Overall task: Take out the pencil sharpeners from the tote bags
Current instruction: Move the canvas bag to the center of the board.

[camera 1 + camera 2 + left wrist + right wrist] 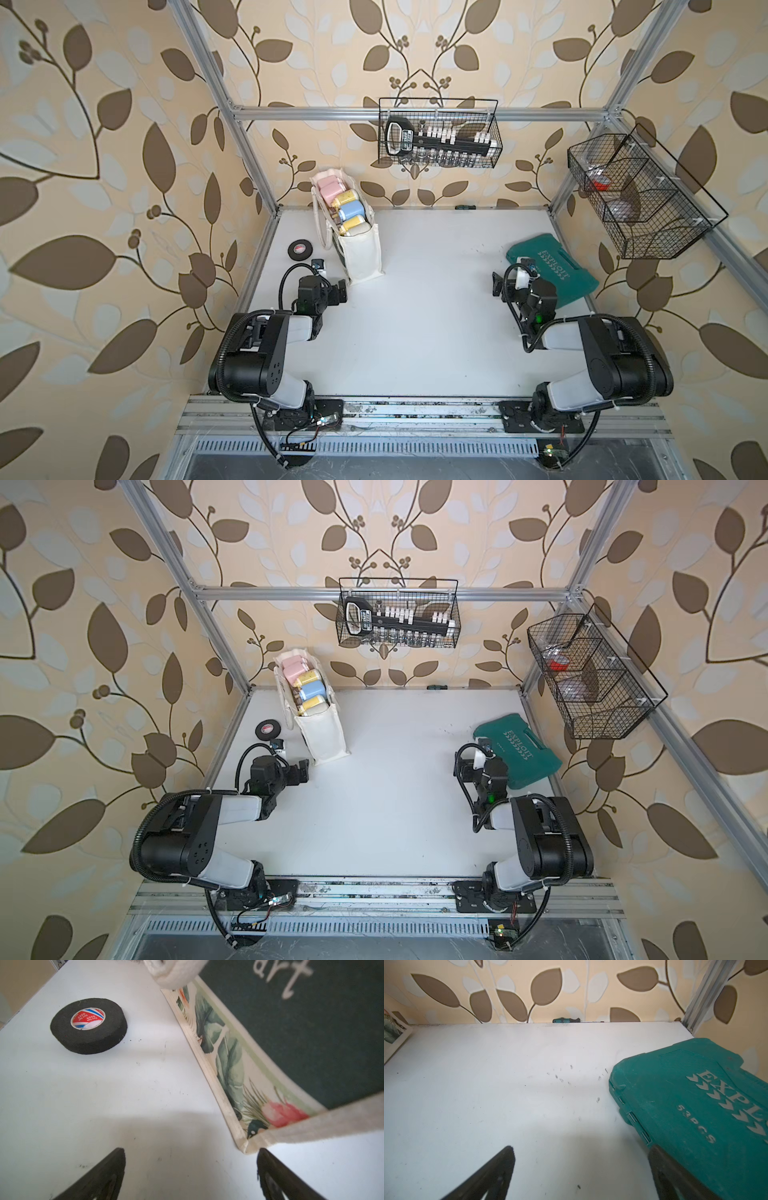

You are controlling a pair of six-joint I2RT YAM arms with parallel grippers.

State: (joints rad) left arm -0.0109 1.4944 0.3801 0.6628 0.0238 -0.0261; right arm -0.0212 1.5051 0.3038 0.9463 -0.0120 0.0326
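A soft cream canvas tote bag [360,253] stands upright at the back left of the white desk [419,324], packed with pink, yellow and light blue boxy plastic pencil sharpeners [350,211]. The left end effector [191,1169] gapes wide and empty beside the bag's lower corner; the right end effector [581,1172], equally wide and empty, sits beside a flat teal plastic case [691,1109].

Both top views look steeply down from high overhead, taking in the whole table [415,311] and both arms. The left wrist camera sits low, close on the tote [301,1043] and tape [88,1025]. The right wrist camera skims the table toward the back wall, the case [695,1105] close alongside.
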